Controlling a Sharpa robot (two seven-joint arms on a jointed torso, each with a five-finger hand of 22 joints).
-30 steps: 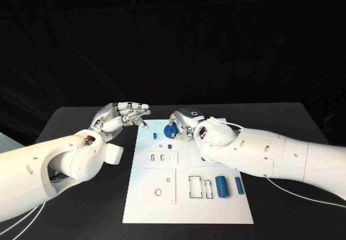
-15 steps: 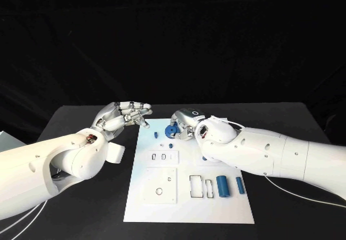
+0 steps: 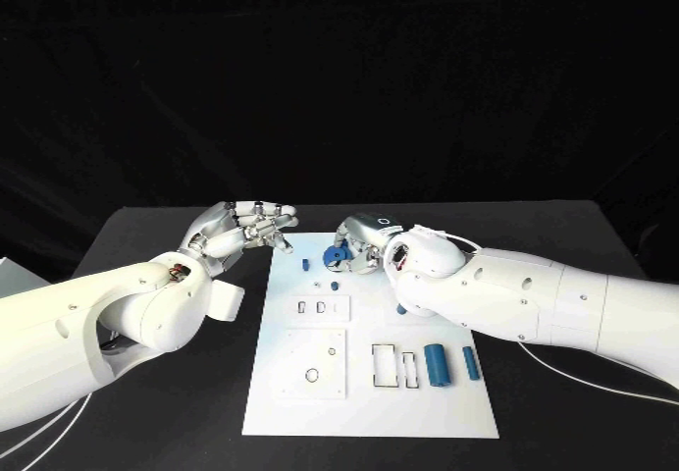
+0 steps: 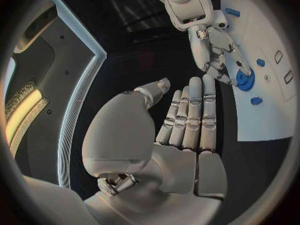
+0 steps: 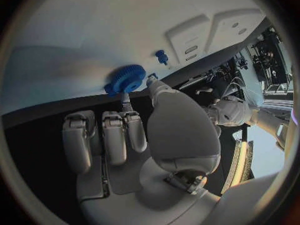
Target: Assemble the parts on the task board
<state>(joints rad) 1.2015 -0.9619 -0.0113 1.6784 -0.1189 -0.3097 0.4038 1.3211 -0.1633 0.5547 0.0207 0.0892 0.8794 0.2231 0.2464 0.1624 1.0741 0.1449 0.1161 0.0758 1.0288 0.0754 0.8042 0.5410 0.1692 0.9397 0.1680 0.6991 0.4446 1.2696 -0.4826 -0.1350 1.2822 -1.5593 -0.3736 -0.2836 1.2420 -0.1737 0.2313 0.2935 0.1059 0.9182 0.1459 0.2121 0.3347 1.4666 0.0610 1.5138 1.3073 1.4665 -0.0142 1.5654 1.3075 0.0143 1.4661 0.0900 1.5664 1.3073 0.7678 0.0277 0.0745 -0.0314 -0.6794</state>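
**Right hand holds the blue gear at the far end of the task board**

The task board (image 3: 371, 392) lies lengthwise in the middle of the black table (image 3: 141, 235); the right hand (image 3: 365, 240) sits over its far edge with fingertips closed on a blue gear (image 3: 337, 256), toothed rim plain in the right wrist view (image 5: 125, 79); whether the gear touches the board or hangs just above it is hard to tell from these angles.

The left hand (image 3: 240, 228) hovers beside the board's far left corner, off its left edge, fingers held together and gently curled with the thumb close by, nothing in them; the left wrist view shows those fingers (image 4: 190, 115) side by side, pointing towards the gear (image 4: 245, 81).

A small blue peg (image 3: 304, 264) stands near the far left edge; a smaller blue piece (image 3: 334, 287) lies just nearer than the gear; towards the near right edge a thick blue cylinder (image 3: 436, 365) and a thinner blue pin (image 3: 470, 362) lie side by side, next to a rectangular cut-out (image 3: 384, 364).
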